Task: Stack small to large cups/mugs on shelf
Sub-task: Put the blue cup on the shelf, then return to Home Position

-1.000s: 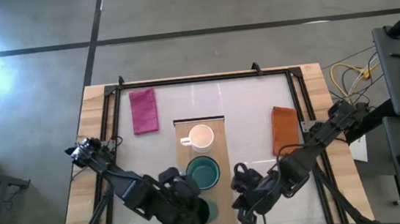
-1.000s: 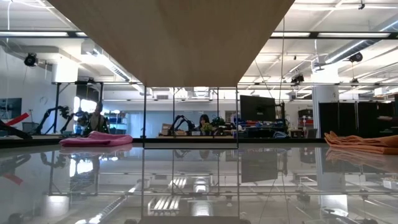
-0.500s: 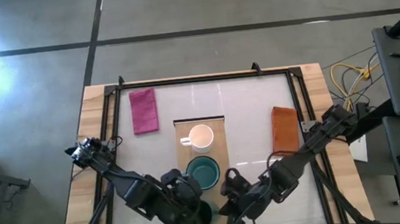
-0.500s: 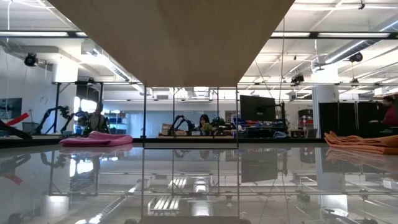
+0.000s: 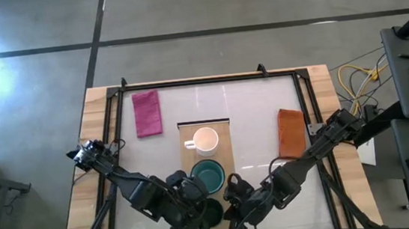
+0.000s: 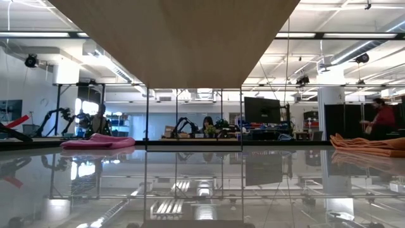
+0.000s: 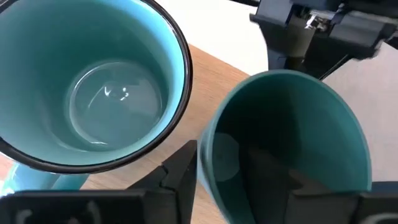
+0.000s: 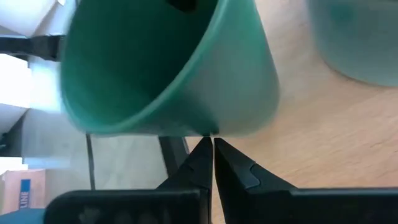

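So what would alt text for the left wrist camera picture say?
The left gripper is letting go of a small dark green cup, one finger inside its rim, over the light-wood shelf. Beside it stands a wider, empty teal mug; the right arm shows beyond.

- We see a pink folded cloth (image 5: 146, 112) lying toward the far left of the table (image 5: 254, 117), well apart from everything else on it.
- We see an orange folded cloth (image 5: 290, 132) near the table's right edge.
- In the low view we make out the pink cloth (image 6: 98, 141) on the left and the orange cloth (image 6: 367, 145) on the right.
- A person in red (image 6: 381, 118) stands in the room beyond, at far right.
- Yellow cables (image 5: 357, 77) lie off the table's right side.
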You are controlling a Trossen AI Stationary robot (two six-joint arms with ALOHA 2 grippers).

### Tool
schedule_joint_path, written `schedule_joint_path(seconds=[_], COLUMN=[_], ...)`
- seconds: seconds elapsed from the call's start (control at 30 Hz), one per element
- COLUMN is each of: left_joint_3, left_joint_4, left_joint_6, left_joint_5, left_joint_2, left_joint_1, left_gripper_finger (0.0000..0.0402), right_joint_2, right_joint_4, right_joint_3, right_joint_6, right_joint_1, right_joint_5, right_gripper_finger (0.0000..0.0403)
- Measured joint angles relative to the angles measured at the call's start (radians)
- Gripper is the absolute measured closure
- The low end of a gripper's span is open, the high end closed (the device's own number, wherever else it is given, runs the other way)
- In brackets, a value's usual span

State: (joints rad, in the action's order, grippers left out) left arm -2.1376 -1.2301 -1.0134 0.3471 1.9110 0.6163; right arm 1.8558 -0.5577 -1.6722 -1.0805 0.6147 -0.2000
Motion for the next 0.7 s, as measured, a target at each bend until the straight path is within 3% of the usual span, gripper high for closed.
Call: schedule_joint_path(seconds=[0.5,0.7], left_joint_3=[-0.01,-0.009], left_joint_4=[-0.013,0.088], left_joint_6=[0.014,0.137], left_joint_5=[0.004,0.003], left_joint_2=[-0.077,-0.152], left_joint_1=[0.007,0.021], left_gripper_finger=[0.0292,0.0292], right_joint_2=[-0.043,-0.158], right_joint_4=[-0.074,-0.103], right_joint_3=[-0.002,-0.002], right_joint_6=[0.048,0.21], right_joint_1=[-0.006,-0.02], right_joint_5=[0.02,0.022], right_gripper_finger=[0.0394,0.0394])
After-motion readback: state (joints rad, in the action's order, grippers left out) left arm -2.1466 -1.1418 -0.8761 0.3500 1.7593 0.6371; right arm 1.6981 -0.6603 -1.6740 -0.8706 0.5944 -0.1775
